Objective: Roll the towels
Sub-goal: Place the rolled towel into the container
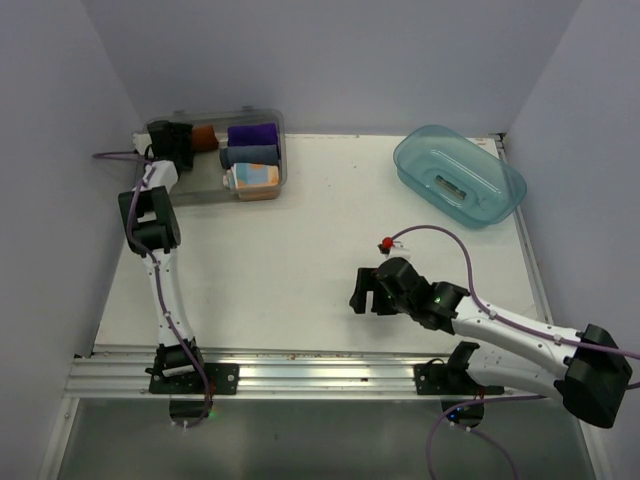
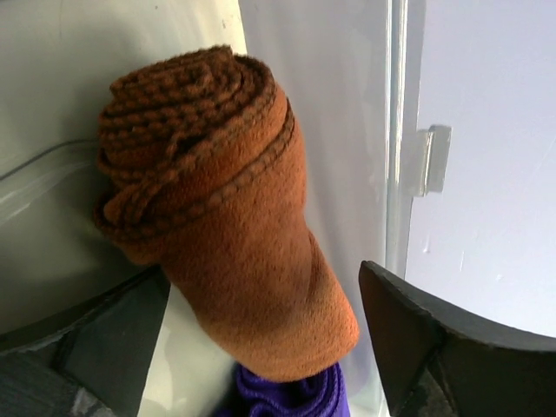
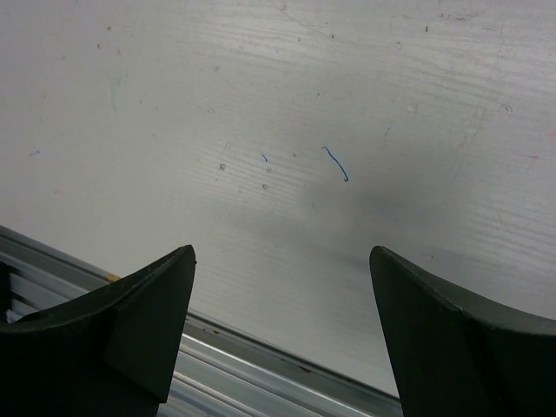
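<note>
1. Pale walls close in a white table [image 1: 300,260]. From above, a clear bin [image 1: 283,170] sits at 10 o'clock and a teal tub [image 1: 505,190] at 2 o'clock.
2. Only the overhead view takes in the whole bin. The purple cloth [image 1: 250,134] is along the far side, with the grey-blue cloth [image 1: 250,155] just beside it. The patterned towel [image 1: 255,180] is in the near right corner, lying 9 to 3.
3. From overhead the rust-brown towel [image 2: 226,217] is a mere scrap of colour beside the left gripper [image 1: 178,140], at the bin's far left. The left wrist view shows it whole: a tight roll by the bin's clear wall, with purple cloth at its lower end.
4. The left gripper's jaws stand wide and released, with the roll between them. The finger [image 2: 434,347] at 4 o'clock is clear of the roll. The one at 8 o'clock is just beside it, and I cannot tell whether they touch.
5. In that wrist view the roll's long axis runs 11 to 5, with the spiral end up at 11, facing the camera.
6. The right gripper [image 1: 362,290] hangs at 5 o'clock over the table, jaws spread wide and holding nothing. Its own camera shows tabletop and the aluminium rail [image 3: 261,365].
</note>
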Motion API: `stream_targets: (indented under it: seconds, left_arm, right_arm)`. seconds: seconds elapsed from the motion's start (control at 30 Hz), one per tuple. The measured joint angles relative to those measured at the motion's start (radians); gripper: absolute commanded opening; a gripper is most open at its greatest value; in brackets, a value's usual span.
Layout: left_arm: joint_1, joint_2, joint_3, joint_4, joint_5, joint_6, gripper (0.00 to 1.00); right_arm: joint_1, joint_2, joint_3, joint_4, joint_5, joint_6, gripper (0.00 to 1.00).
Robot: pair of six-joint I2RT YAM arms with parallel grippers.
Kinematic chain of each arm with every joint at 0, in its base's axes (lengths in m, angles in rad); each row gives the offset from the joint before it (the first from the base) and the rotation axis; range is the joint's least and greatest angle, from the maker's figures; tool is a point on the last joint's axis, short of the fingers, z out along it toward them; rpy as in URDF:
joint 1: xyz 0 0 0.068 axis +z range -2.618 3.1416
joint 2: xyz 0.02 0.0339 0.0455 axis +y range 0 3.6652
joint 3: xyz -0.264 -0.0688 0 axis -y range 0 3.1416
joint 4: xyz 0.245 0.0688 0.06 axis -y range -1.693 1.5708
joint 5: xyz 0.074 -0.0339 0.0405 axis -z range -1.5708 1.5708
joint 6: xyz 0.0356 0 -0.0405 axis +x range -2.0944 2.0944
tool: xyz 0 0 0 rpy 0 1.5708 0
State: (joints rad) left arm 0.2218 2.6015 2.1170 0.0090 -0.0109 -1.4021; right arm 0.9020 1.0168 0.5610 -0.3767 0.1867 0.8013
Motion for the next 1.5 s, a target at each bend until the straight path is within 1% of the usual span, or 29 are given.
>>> stream_targets:
  seconds: [0.1,0.3,0.37,0.5,0.73,0.8,0.97,1.13,1.33,1.5]
  left_arm:
    - [0.000,-0.019,-0.025,-0.003,0.004,0.002,1.00]
    - [0.000,-0.058,-0.063,-0.037,0.019,0.029,1.00]
    - [0.000,-0.072,-0.064,-0.063,0.019,0.052,1.00]
    - [0.000,-0.132,-0.098,-0.086,0.014,0.091,0.99]
    - [0.000,-0.298,-0.216,-0.105,-0.001,0.171,1.00]
    - [-0.003,-0.362,-0.274,-0.102,-0.006,0.197,1.00]
    - [-0.029,-0.564,-0.456,-0.114,-0.043,0.280,0.99]
    - [-0.128,-0.836,-0.647,-0.136,-0.060,0.380,1.00]
    - [-0.359,-1.192,-0.843,-0.169,-0.079,0.537,1.00]
    - [-0.524,-1.441,-0.988,-0.220,-0.129,0.655,1.00]
  right_arm:
    - [0.000,-0.013,0.000,0.000,0.000,0.003,0.85]
    - [0.000,-0.045,0.000,-0.001,-0.001,0.007,0.85]
    - [0.000,-0.060,0.000,-0.003,-0.001,0.010,0.86]
    - [0.000,-0.092,0.000,-0.008,-0.004,0.011,0.93]
    - [0.000,-0.112,0.012,-0.045,0.001,-0.010,0.96]
    - [0.000,-0.111,0.039,-0.080,0.015,-0.027,0.98]
    - [0.000,-0.112,0.152,-0.174,0.118,-0.077,0.98]
    - [0.000,-0.130,0.256,-0.286,0.288,-0.110,0.99]
    - [0.000,-0.174,0.319,-0.375,0.447,-0.133,0.99]
    - [0.000,-0.202,0.325,-0.396,0.516,-0.144,0.98]
